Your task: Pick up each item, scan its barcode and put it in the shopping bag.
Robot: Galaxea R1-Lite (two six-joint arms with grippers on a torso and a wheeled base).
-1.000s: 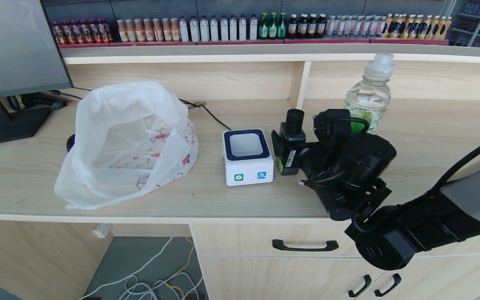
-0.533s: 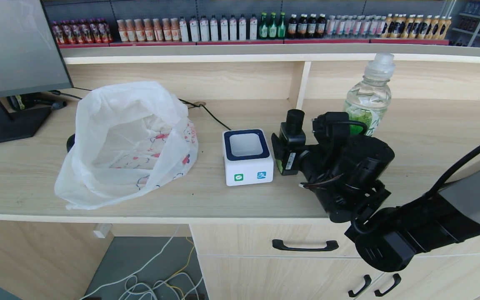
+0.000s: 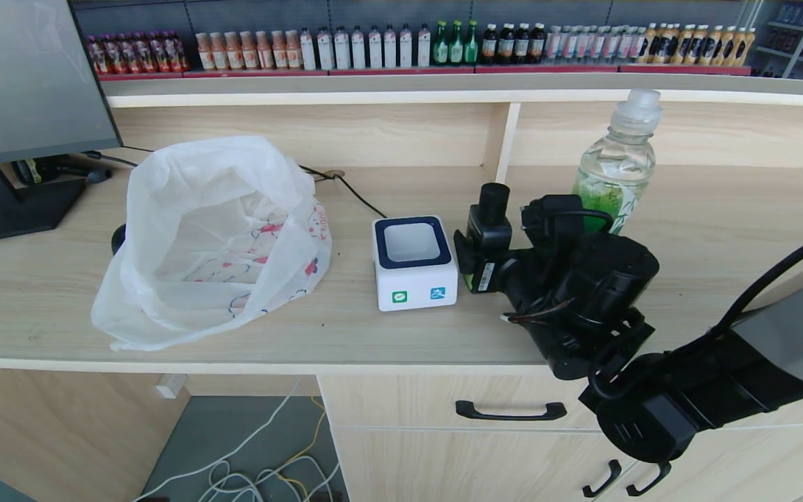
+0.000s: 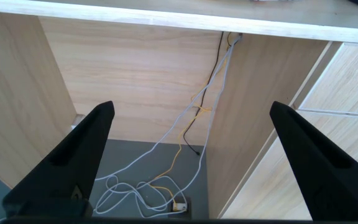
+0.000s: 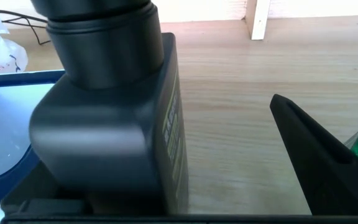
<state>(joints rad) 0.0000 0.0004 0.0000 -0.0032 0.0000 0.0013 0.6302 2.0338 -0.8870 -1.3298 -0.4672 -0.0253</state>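
Nudged slightly since a second ago: right gripper [image 3: 506, 244] and its wrist, with the black bottle [image 3: 488, 223] still standing as before. Jaws parted around the bottle, one finger clear of it in the wrist view, so not clamped yet. Bottle on the counter [image 3: 373, 335], just beside the scanner [image 3: 413, 261]. Shopping bag [image 3: 213, 237] open further left. Clear bottle [image 3: 616, 167] waiting behind the arm. Left gripper [image 4: 188, 124] spread wide at counter height. Probably a grasp forming; scan and bagging not yet done.
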